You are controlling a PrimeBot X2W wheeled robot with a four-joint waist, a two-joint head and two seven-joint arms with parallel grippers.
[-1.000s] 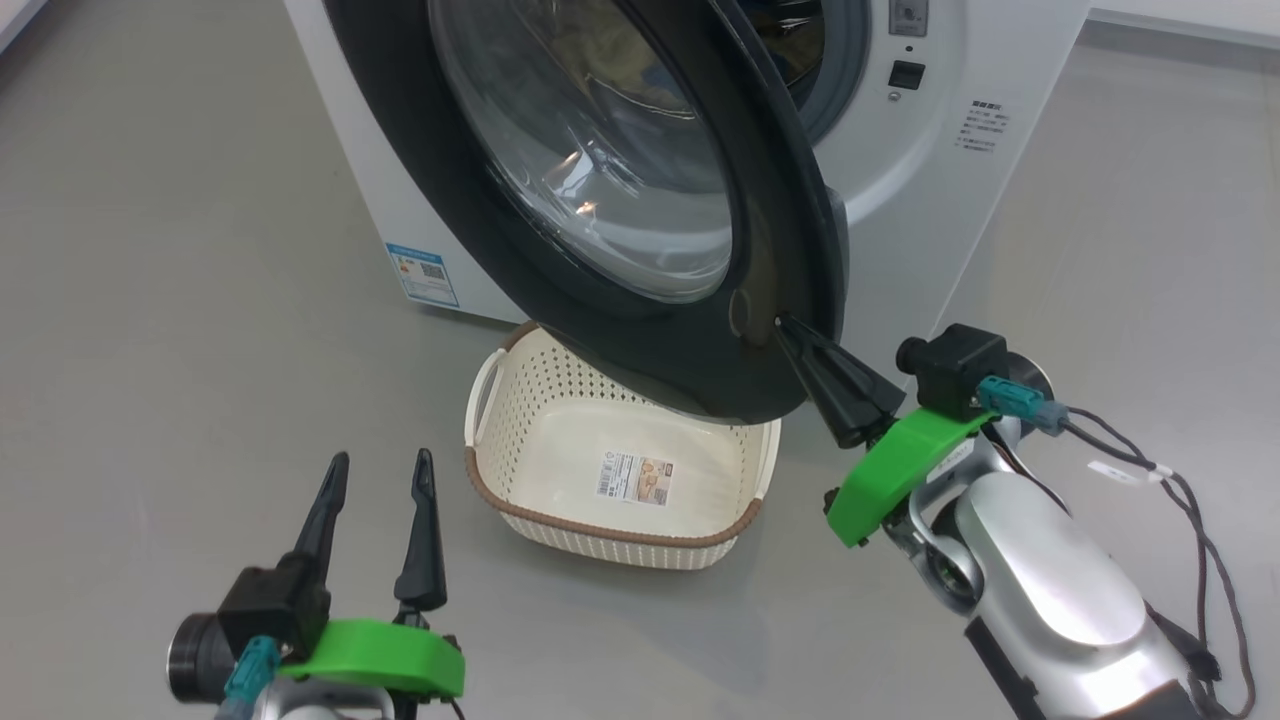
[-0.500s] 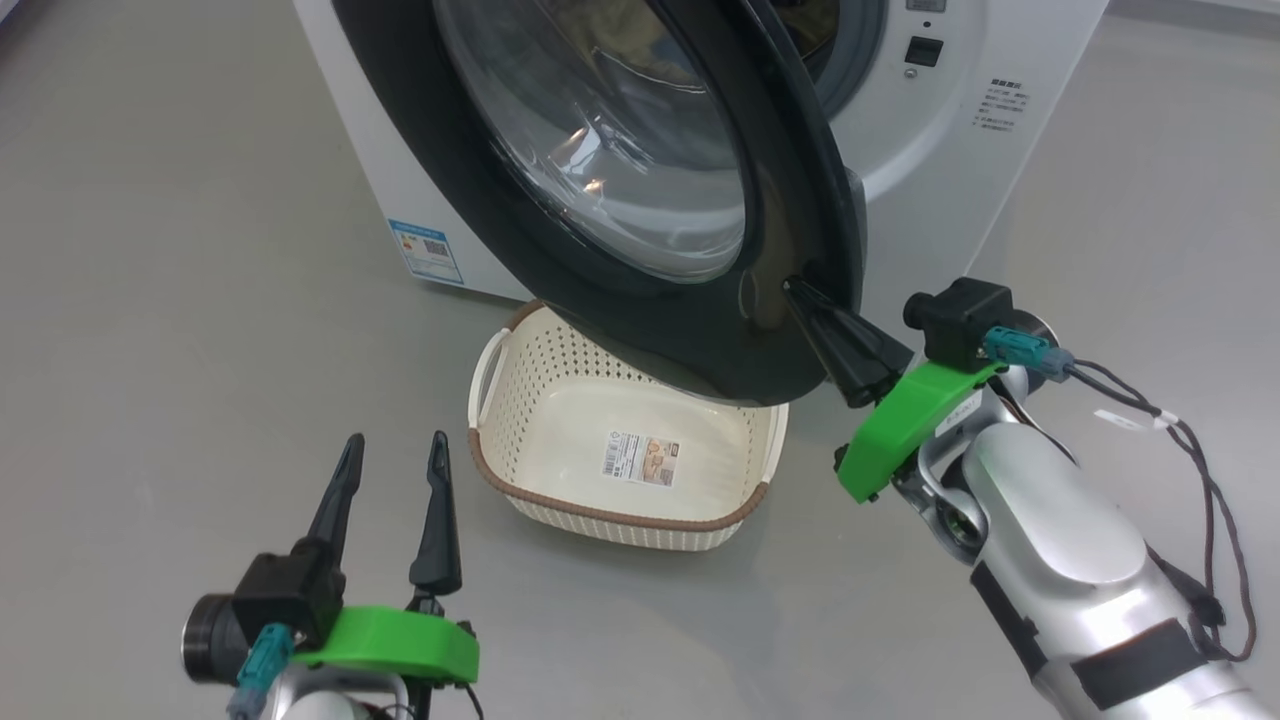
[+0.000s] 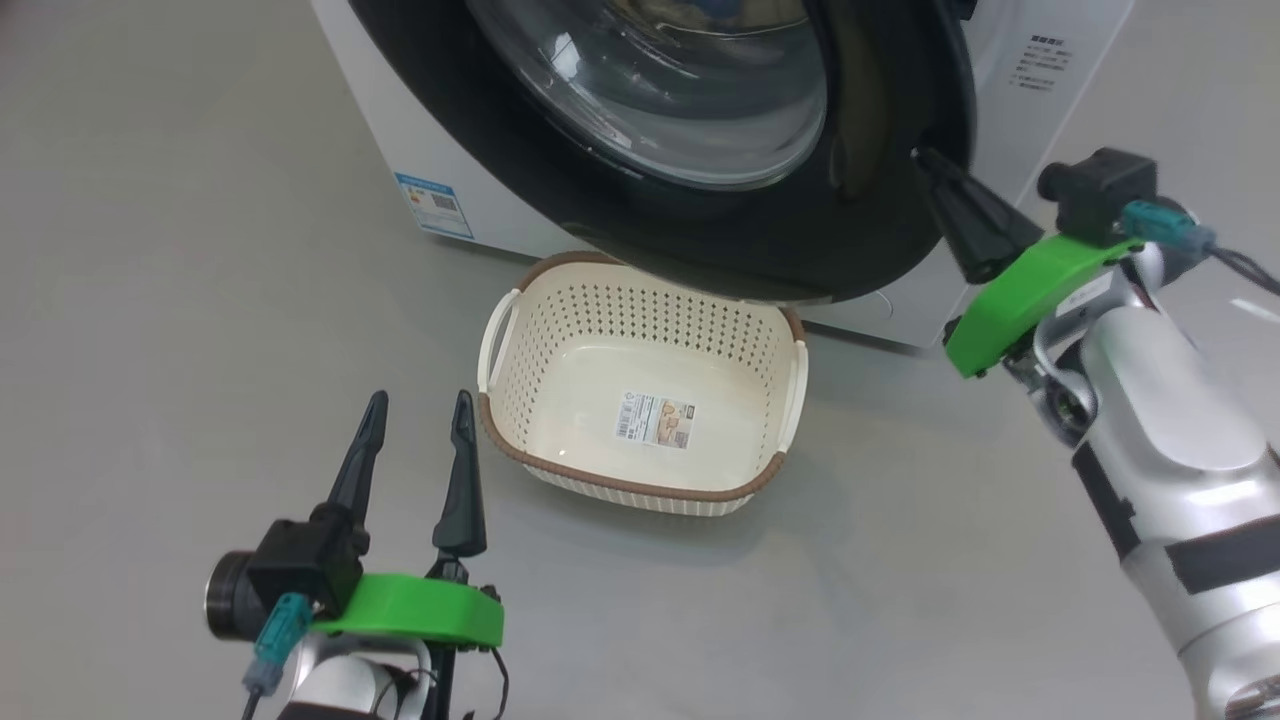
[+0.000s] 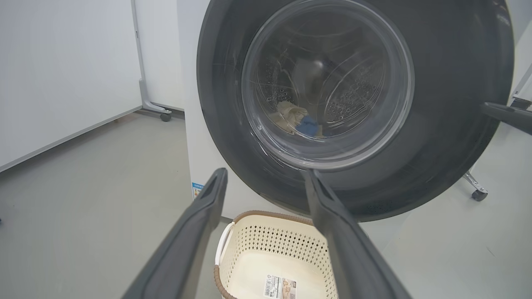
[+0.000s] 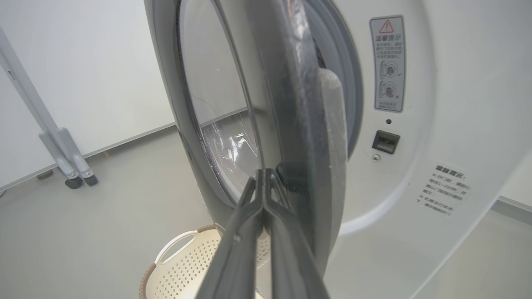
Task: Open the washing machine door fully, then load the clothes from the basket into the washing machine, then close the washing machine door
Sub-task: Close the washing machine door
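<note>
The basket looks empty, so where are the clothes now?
In the left wrist view the clothes lie low in the drum, seen through the glass of the door, above the basket.

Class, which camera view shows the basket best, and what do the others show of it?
The head view: the whole basket, empty, both handles and sticker visible. The left wrist view cuts off its near part; the right wrist view catches one handle and a corner.
</note>
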